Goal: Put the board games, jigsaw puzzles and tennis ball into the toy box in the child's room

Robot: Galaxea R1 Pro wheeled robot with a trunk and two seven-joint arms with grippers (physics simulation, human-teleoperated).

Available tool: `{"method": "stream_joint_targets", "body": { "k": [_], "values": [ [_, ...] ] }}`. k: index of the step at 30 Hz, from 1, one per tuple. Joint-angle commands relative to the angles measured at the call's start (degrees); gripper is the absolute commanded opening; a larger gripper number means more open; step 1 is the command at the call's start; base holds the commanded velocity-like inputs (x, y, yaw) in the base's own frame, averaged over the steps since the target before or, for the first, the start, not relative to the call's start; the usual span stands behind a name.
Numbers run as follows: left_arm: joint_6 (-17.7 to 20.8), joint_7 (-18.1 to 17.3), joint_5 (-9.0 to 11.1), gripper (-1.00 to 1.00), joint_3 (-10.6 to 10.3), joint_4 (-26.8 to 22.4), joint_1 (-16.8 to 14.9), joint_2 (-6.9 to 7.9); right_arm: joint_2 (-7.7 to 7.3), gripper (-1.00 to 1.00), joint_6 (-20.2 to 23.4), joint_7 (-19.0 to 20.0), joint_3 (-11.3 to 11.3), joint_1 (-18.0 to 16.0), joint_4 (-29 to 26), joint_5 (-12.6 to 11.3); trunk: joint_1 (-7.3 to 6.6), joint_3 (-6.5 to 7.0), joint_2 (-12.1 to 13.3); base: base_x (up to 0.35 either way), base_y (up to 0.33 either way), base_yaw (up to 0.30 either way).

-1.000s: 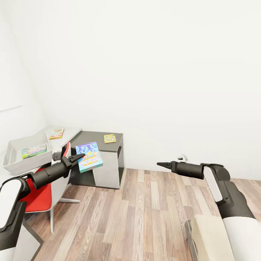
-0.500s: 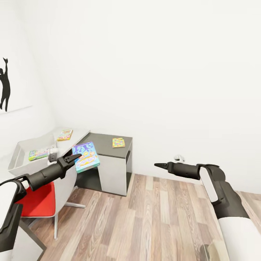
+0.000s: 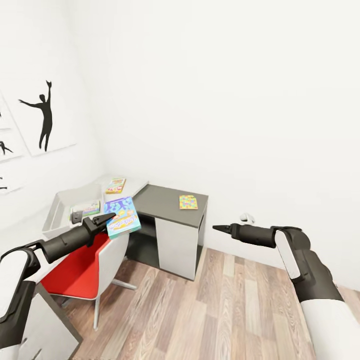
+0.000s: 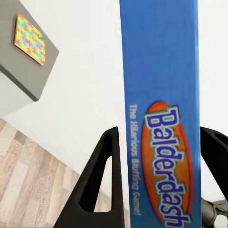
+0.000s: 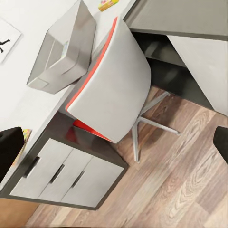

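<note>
Your head view takes in the corner of the child's room (image 3: 225, 90): white walls, plank floor (image 3: 215, 310), and the counter (image 3: 165, 199) with its pale speckled top joined to the dark grey top. Your right wrist view adds what the head view hides: the drawer unit (image 5: 61, 178) under the pale top and the grey back of the red chair (image 5: 111, 85) pushed in beside it.

The toy box (image 3: 62, 212) sits on the pale top near the wall; through its open top you can see one flat printed box lying inside (image 3: 86, 207). A board game (image 3: 115, 185) lies on the pale top just beyond the bin. One jigsaw puzzle (image 3: 188, 202) lies flat on the dark top, well apart from the bin; your left wrist view catches it too (image 4: 29, 39).

Your left gripper (image 3: 106, 218) has its fingers (image 4: 102, 183) clamped on a blue "Balderdash" game box (image 4: 161, 118), one finger on each flat face, held in the air over the chair seat (image 3: 75, 272), in front of the counter. Your right gripper (image 3: 220, 228) hangs over the floor with nothing in it; its fingers stand wide apart at the edges of the right wrist view.
</note>
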Motion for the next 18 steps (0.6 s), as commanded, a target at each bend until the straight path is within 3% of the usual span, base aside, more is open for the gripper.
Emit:
{"method": "stream_joint_targets", "body": {
  "k": [1, 7, 18],
  "values": [
    [0.2, 0.6, 0.8, -1.0, 0.0, 0.0, -0.1, -0.02, 0.0, 1.0, 0.3, 0.4, -0.1, 0.0, 0.0, 0.3, 0.04, -0.12, -0.1, 0.068, 0.025, 0.293],
    [0.2, 1.0, 0.8, -1.0, -1.8, 0.0, -0.3, -0.07, 0.05, 1.0, 0.3, 0.4, -0.1, 0.0, 0.0, 0.3, 0.04, -0.12, -0.1, 0.034, 0.012, 0.293],
    [0.1, 1.2, 0.5, -1.0, -2.2, 0.1, -0.3, 0.17, 0.1, 1.0, 0.3, -0.3, 0.0, 0.0, 0.0, 0.3, 0.04, -0.05, -0.1, 0.069, 0.003, 0.286]
  ]
}}
